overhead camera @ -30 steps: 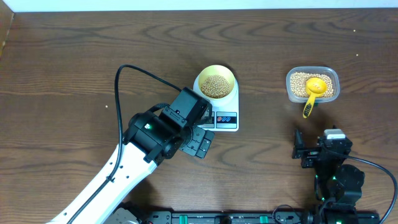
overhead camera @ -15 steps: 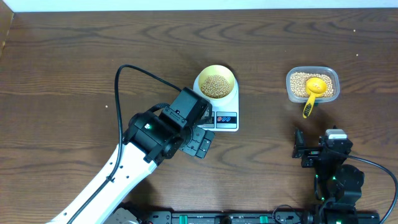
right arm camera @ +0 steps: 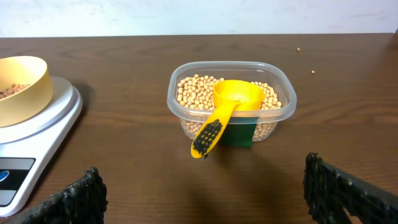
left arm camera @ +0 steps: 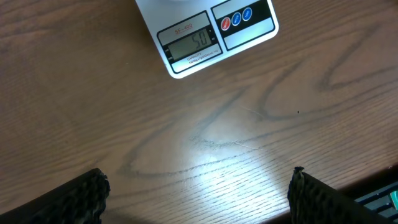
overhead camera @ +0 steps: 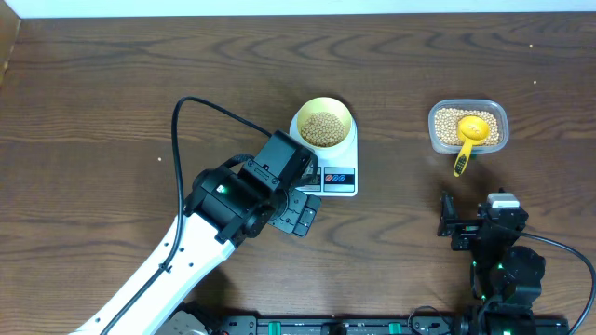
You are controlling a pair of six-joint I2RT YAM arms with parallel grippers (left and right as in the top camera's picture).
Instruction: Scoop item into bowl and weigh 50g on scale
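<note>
Left gripper [left arm camera: 199, 190]: jaws wide apart, empty; over bare table [left arm camera: 205, 124], just in front of the scale [left arm camera: 249, 28].
Right gripper [right arm camera: 203, 186]: jaws wide apart, empty; facing the tub [right arm camera: 283, 102].
Bowl [overhead camera: 323, 109]: on the scale's rear half, holding beans [overhead camera: 323, 128].
Display [left arm camera: 191, 43]: appears to read 50; digits faint.
Key relation: the scoop [right arm camera: 230, 102] lies in the tub, its handle over the near rim and its long axis pointing toward the right gripper. The right arm is nearer the scoop, the left arm nearer the scale.
Judgement: target weight likely met; any correction would fall to the right arm.
</note>
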